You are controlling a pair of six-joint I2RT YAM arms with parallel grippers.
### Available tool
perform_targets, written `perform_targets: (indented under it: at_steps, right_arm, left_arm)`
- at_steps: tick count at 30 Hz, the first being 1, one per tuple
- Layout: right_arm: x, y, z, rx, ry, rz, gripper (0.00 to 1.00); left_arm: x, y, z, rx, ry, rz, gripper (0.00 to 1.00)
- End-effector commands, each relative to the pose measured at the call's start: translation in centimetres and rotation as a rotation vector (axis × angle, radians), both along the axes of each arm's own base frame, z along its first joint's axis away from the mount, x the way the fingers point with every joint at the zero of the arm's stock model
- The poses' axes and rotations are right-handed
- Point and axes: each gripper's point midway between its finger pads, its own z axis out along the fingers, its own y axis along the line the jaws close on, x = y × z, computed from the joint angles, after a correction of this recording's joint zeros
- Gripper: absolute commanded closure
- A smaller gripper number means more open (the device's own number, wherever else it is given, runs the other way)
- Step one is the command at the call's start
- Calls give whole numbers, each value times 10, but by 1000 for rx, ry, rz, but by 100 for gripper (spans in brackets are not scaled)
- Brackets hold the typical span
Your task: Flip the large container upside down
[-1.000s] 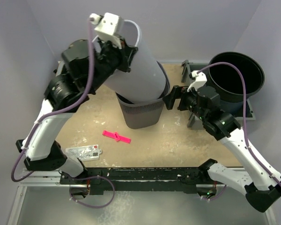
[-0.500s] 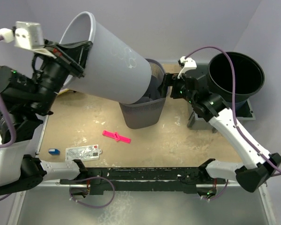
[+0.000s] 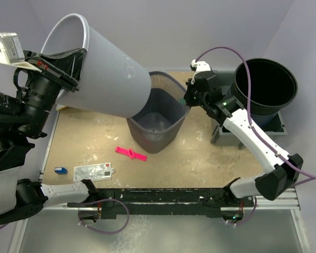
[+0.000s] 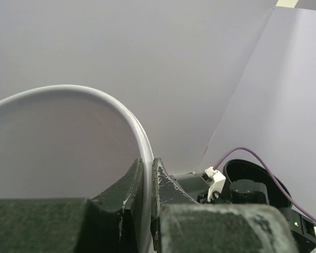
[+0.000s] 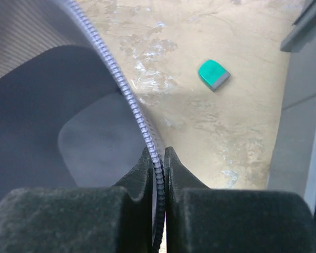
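Observation:
The large container [image 3: 108, 79] is a tall pale grey bin, lifted off the table and lying almost on its side, mouth toward the upper left. Its base hangs over a dark mesh basket [image 3: 152, 129]. My left gripper [image 3: 73, 63] is shut on the container's rim; in the left wrist view its jaws [image 4: 147, 184] pinch the thin white rim [image 4: 139, 137]. My right gripper [image 3: 188, 97] is shut on the mesh basket's right rim. The right wrist view shows its fingers [image 5: 159, 163] clamping the beaded rim [image 5: 121, 89], and the basket is tipped on the table.
A big black bin [image 3: 266, 87] stands on a grey box [image 3: 226, 134] at the right. A pink piece [image 3: 130, 153], a flat packet [image 3: 93, 171] and a small blue item [image 3: 60, 170] lie near the front. A green piece [image 5: 214, 74] lies by the basket.
My left arm has pulled the large container up out of the mesh basket and swung its mouth up to the left. My right gripper has shut on the basket's rim, and the basket has tipped.

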Motion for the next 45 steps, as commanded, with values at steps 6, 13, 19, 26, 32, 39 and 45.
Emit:
perform_targets:
  at_steps: [6, 13, 19, 26, 32, 39, 45]
  right_arm:
    - [83, 0, 58, -37, -207, -199, 100]
    - [160, -4, 59, -106, -201, -347, 100]
    - [180, -3, 63, -89, -221, -353, 88]
    - [161, 2, 70, -45, -226, -278, 19]
    - [129, -6, 100, -10, -256, -226, 5]
    - [70, -16, 137, 64, -309, -126, 0]
    - [24, -15, 117, 101, -277, -6, 0]
  left_arm:
    - [-24, 15, 27, -109, -69, -65, 100]
    - [-20, 3, 10, -94, -17, -91, 100]
    - [-5, -33, -26, -72, 70, -161, 100]
    - [14, -77, -85, -54, 194, -232, 100]
    - [22, -106, -123, -95, 250, -294, 100]
    - [36, -120, -154, -45, 316, -269, 100]
    - [47, -125, -188, 15, 389, -228, 100]
